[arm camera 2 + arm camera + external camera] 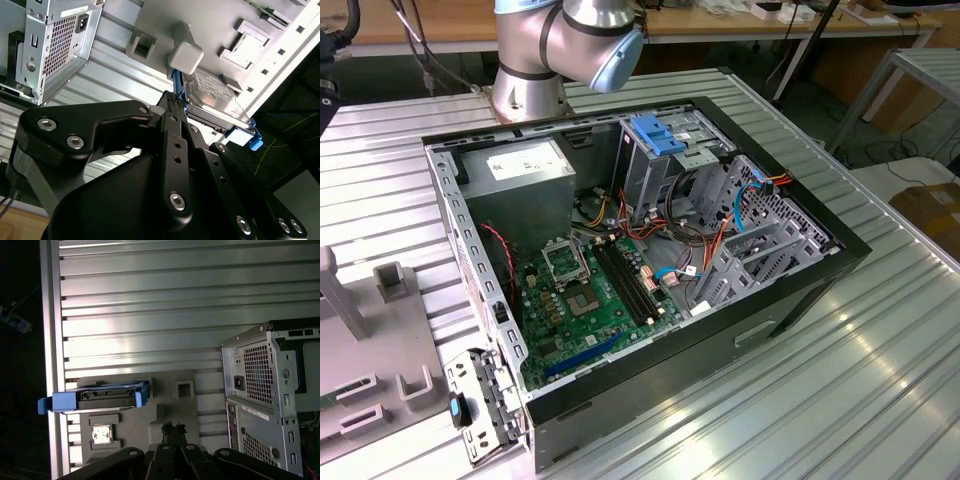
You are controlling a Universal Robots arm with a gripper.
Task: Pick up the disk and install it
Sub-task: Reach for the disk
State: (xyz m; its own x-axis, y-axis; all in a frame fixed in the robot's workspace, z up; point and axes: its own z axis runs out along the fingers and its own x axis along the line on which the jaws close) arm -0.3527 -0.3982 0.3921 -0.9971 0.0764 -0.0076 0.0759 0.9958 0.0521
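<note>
A ribbed aluminium table (860, 390) carries an open computer case (790, 300) with its board and cables exposed. The robot arm's base (555, 50) stands just behind the case, and a grey fixture plate (390, 350) lies toward the exterior view's left. In the first wrist view the same plate (165, 390) holds the disk (102, 396), which appears to stand on its long edge in its bright blue carrier, the blue tab reaching past the plate's rim. The gripper (173, 428) hangs above the plate with its fingertips drawn together and nothing between them. It is clear of the disk and sits over the stretch of plate between the disk and the case's rear panel (260, 390). In the second wrist view the gripper (176, 97) is near the disk (215, 92), whose labelled face shows beside a grey post (185, 55), with no contact.
</note>
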